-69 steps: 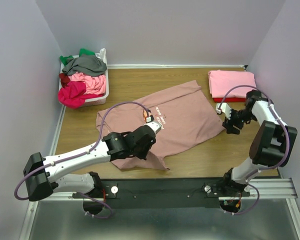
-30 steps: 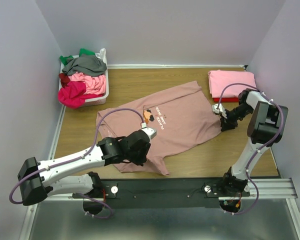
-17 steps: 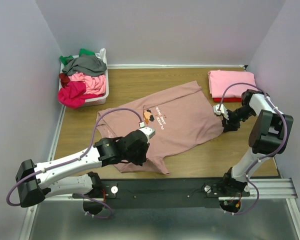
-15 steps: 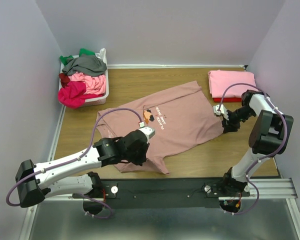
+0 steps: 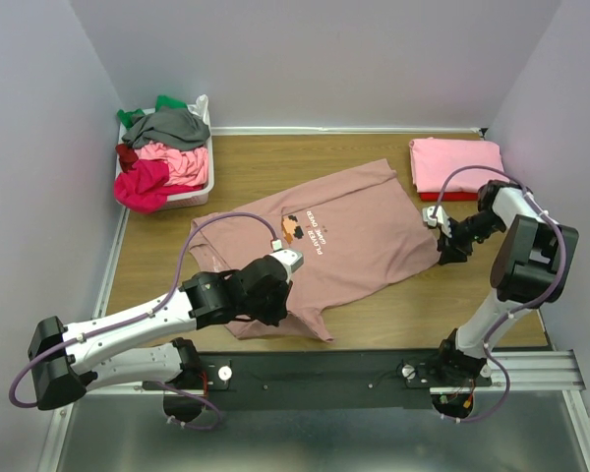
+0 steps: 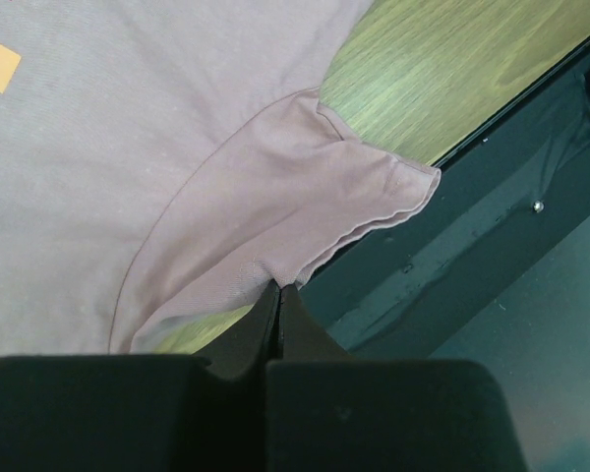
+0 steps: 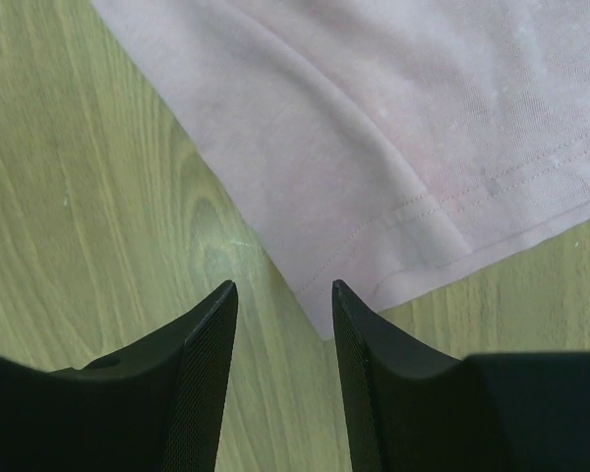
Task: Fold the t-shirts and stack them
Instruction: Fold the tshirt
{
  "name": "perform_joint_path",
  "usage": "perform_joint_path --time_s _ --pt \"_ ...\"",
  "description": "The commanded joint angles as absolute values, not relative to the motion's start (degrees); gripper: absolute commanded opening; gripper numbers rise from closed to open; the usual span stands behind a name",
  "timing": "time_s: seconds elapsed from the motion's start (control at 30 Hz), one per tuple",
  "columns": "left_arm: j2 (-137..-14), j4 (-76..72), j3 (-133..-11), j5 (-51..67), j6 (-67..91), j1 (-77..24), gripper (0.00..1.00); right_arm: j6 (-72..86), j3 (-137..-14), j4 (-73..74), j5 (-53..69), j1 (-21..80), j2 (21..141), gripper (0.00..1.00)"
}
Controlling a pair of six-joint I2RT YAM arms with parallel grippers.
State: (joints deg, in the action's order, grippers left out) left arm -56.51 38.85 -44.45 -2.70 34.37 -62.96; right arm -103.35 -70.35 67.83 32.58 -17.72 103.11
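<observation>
Left pincer (image 6: pixel 278 288) is clenched tight. The hem of the short sleeve (image 6: pixel 305 197) on the dusty-pink t-shirt (image 5: pixel 324 231) looks to be nipped right at its tips, with the cloth drawn up into a little ridge there. That sleeve is laid at the near edge of the table (image 5: pixel 275 167), and its outer corner is seen just short of the black rail (image 6: pixel 492 265).

Right pincer (image 7: pixel 282 290) is released, with its fingers (image 7: pixel 202 364) spread apart. The corner of the shirt's bottom hem (image 7: pixel 442 236) is found pretty much between them, low over the wood. Whether the table is actually being touched can't be told from these views.

The shirt itself is spread out mostly flat across the middle of the table, print side up and set at an angle. The pixel-art print (image 5: pixel 295 228) and the white text (image 5: pixel 316 225) can be made out near its middle, just beyond the left arm.

At the back-left, a white basket (image 5: pixel 208 177) is stuffed with unfolded tees. A grey one (image 5: pixel 172 126) is piled on top, a green one (image 5: pixel 167 102) is poking out behind it, and a bright pink one (image 5: pixel 143 187) is spilling over the front.

In the back-right corner, a folded pink tee (image 5: pixel 457 159) is stacked on a red one (image 5: pixel 452 197), of which only a thin edge is shown. That stack is near the right pincer but not touched by it.
</observation>
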Motion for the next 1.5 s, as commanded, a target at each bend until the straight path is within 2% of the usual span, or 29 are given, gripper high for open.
perform_joint_path --time_s 0.0,0.27,0.33,0.57,0.7,1.2,1.47 --pt "-56.42 38.76 -44.21 -1.85 34.89 -62.75 0.0 -102.31 -71.45 65.92 36.03 -17.84 106.34 0.51" --pt "-57.13 38.23 -44.03 -1.58 34.8 -62.67 0.0 -100.55 -71.81 64.07 35.77 -16.88 108.98 0.5" --pt "-57.04 38.23 -44.03 -1.58 34.89 -62.75 0.0 -100.28 -71.89 63.98 35.86 -16.88 109.51 0.44" --pt "-56.52 38.41 -43.68 -1.58 34.89 -62.75 0.0 -100.02 -71.19 64.42 35.33 -16.88 106.79 0.14" --pt "-56.16 38.32 -43.51 -1.67 35.07 -62.75 0.0 -100.19 -69.62 64.95 34.19 -16.96 103.72 0.0" --pt "-53.53 39.99 -45.61 -5.18 36.21 -62.67 0.0 -98.71 -59.94 64.69 34.63 -20.47 88.95 0.0" --pt "-50.98 42.18 -47.46 -8.7 37.44 -62.58 0.0 -95.54 -59.77 62.32 36.91 -21.8 90.7 0.01"
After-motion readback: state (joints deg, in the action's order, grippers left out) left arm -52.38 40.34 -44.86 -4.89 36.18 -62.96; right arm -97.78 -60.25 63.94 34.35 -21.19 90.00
